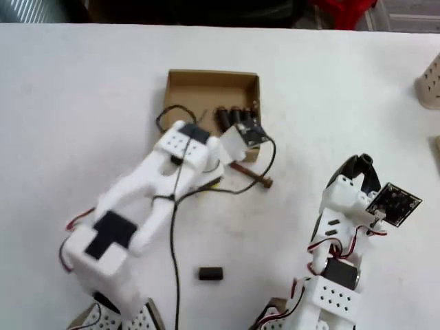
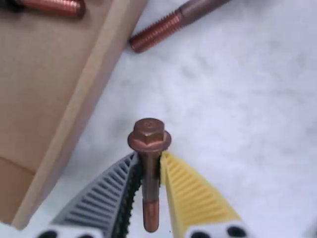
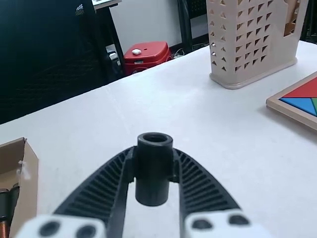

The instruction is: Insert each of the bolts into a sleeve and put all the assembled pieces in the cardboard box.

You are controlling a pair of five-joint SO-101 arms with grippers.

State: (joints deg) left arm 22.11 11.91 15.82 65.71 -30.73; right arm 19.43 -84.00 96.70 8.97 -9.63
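Right now the left gripper (image 2: 148,161) is closed tight on a copper bolt (image 2: 149,136). Its gray and yellow fingers pinch the shank just under the hex head, above the white table (image 2: 237,99) and just beside the wall of the cardboard box (image 2: 84,99). The right gripper (image 3: 153,154) is clamped around a black sleeve (image 3: 153,176), held upright with its bore facing up, well apart from the box. A second bolt (image 1: 251,176) lies on the table near the box, a loose sleeve (image 1: 210,273) lies between the arms, and assembled pieces (image 1: 232,117) lie inside the box.
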